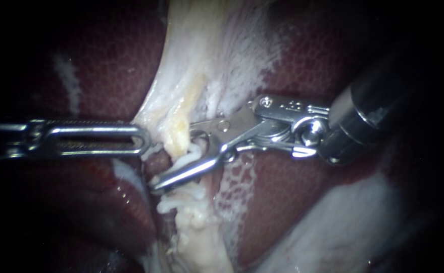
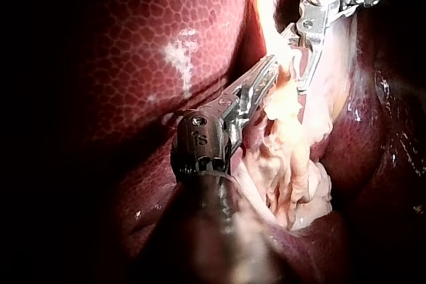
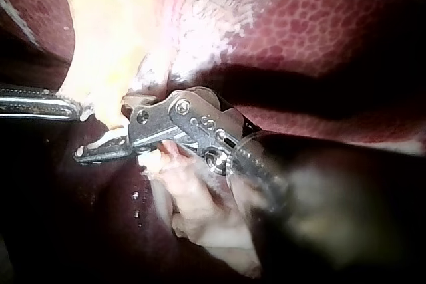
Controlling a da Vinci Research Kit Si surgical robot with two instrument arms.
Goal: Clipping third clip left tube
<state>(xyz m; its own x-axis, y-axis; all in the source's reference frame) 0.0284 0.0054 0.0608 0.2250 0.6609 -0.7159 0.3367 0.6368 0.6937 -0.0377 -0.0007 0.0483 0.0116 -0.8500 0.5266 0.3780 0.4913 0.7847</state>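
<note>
Two slim steel jaws of the right instrument [image 1: 176, 161] are seen parted, set astride the pale yellow-white tube [image 1: 180, 132], which is bracketed but not yet pinched. The tube's long axis is run top to bottom in the endoscope view, crosswise to those jaws, over the dark red mottled liver [image 1: 302, 202]. The slotted steel left instrument [image 1: 141, 140] is laid just beside the tube, tip against pale tissue; its grip cannot be told. A square closure across the tube is judged next.
</note>
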